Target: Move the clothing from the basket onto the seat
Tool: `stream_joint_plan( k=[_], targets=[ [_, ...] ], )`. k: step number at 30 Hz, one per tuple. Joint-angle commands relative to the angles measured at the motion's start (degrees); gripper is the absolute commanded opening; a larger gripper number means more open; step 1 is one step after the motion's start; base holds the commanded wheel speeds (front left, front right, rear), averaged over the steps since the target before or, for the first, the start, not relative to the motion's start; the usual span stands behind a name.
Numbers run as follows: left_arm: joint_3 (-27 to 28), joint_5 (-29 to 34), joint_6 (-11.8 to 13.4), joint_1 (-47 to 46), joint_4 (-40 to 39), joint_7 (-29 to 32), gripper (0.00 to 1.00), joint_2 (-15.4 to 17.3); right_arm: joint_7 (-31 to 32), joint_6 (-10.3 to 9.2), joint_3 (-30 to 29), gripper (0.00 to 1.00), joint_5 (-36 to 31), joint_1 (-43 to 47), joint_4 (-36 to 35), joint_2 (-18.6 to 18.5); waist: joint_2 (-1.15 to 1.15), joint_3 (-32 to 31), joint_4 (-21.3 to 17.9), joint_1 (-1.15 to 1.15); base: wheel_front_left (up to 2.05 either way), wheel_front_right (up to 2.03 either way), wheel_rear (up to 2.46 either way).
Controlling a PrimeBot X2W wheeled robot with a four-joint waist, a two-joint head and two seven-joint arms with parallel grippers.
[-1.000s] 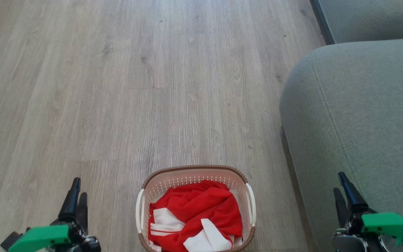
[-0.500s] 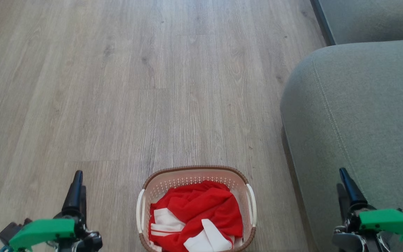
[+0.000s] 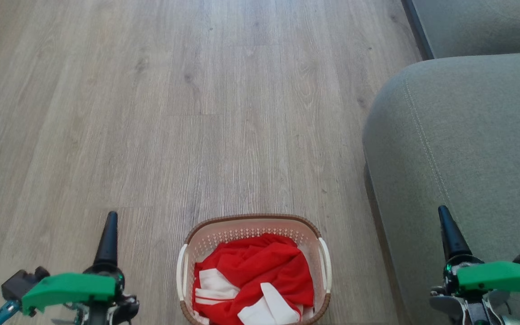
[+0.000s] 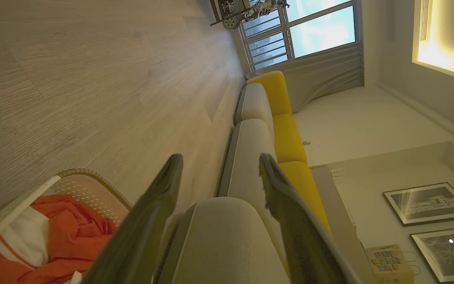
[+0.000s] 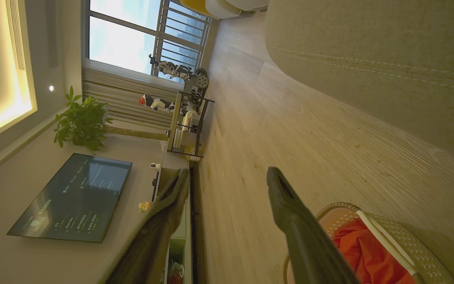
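Both grippers have crept forward. From the head, the left gripper point(image 3: 111, 217) and right gripper point(image 3: 443, 213) flank the basket point(image 3: 251, 217), with the clothing point(image 3: 255, 266) heaped inside. Left wrist: jaws wide, the seat point(image 4: 219, 236) framed between them. Right wrist: jaws wide, the basket beside one finger.

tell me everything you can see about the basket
The basket is a small rectangular cream plastic tub with perforated walls, a brown woven-look rim and a white handle on each side. It stands upright on the wood-look floor, left of the seat and apart from it, its near end cut off by the head view's bottom edge. Red and white clothing lies crumpled inside.
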Motion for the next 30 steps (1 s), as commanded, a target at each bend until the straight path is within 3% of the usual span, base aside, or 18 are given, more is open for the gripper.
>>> stream_joint_plan(
  k=[1, 30],
  targets=[
    [0.0, 2.3, 0.3, -1.3, -2.5, -0.7, 1.0, 0.7, -0.6, 0.0, 0.8, 1.0, -1.7, -1.7, -2.6, -0.4, 0.0, 0.0, 0.0, 0.0, 0.0, 0.0, 0.0],
    [-3.2, 30.3, 4.3, 1.1, -5.1, -5.4, 1.0, 0.9, -5.4, -0.01, 4.2, 1.0, -28.3, -0.5, -7.7, -0.6, 0.0, -0.1, 0.5, 0.0, 0.0, 0.0, 0.0]
  ],
)
